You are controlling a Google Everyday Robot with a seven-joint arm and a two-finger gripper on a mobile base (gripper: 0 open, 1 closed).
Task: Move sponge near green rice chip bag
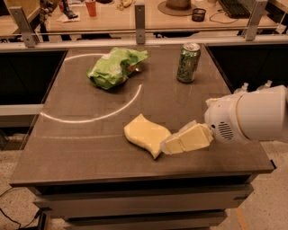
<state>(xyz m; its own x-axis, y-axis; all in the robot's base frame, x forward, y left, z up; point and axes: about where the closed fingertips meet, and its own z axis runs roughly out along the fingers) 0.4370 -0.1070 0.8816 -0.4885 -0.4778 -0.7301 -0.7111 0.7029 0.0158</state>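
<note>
The pale-yellow wavy sponge (145, 134) lies flat on the dark table (81, 143), near the front middle. The crumpled green rice chip bag (115, 67) lies at the back left of the table, well apart from the sponge. My gripper (173, 144) comes in from the right on a white arm (252, 114); its pale-yellow blocky fingers (191, 138) reach to the sponge's right edge, low over the table.
A green soda can (188, 62) stands upright at the back right. A pale arc of light (99, 114) crosses the tabletop. A desk with a red cup (91, 7) and clutter runs behind the table. The table's front edge is close below the sponge.
</note>
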